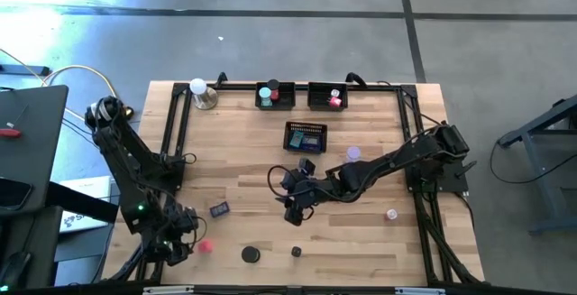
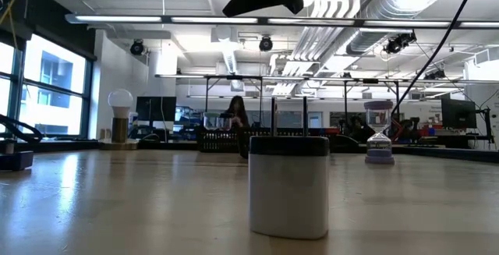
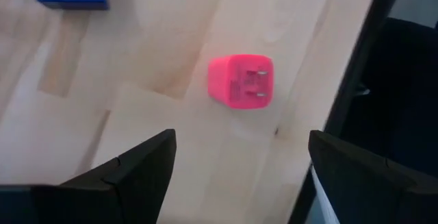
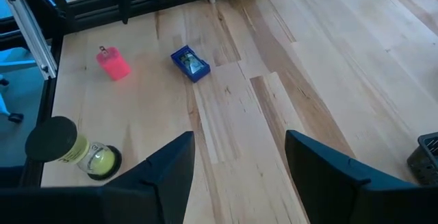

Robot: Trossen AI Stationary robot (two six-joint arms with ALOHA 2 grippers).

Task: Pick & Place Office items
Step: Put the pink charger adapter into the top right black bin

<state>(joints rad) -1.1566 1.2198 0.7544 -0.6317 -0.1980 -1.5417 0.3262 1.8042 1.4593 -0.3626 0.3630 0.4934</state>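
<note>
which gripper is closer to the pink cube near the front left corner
Left. The left gripper hangs open just beside the pink cube; the right gripper is over mid-table, well away.

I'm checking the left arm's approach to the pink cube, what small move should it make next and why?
Probably ease the left tool forward and down over the pink cube: its fingers are spread, nothing sits between them, and the cube lies just ahead on the bare table.
</note>
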